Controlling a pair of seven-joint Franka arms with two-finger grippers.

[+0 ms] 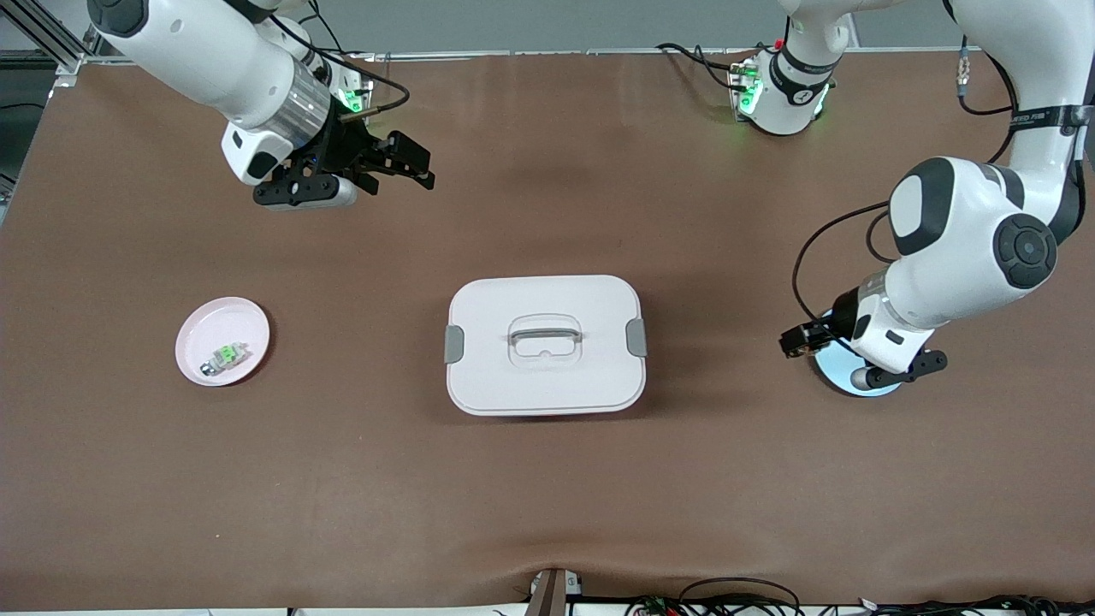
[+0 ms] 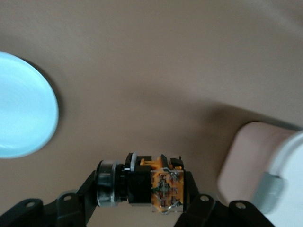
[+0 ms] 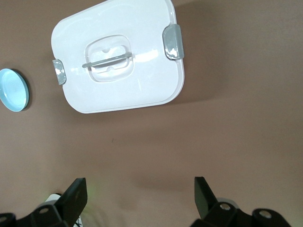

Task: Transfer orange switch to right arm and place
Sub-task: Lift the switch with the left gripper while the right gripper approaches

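So the left gripper (image 2: 142, 189) is clamped on the orange switch (image 2: 156, 182), high over the table beside the blue plate (image 1: 843, 370), toward the left arm's end from the white lidded box (image 1: 546, 344). The switch's long axis runs crosswise between the fingers. The right gripper (image 1: 395, 168) hangs spread wide and empty, well off toward its own end from the box. Lots of bare table around the box, so I'd guess they'd meet above it.

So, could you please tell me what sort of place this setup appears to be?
Probably a robotics lab bench: two white Franka arms over a brown mat, cables along the edge, and staged props, a lidded white container and pink plate.
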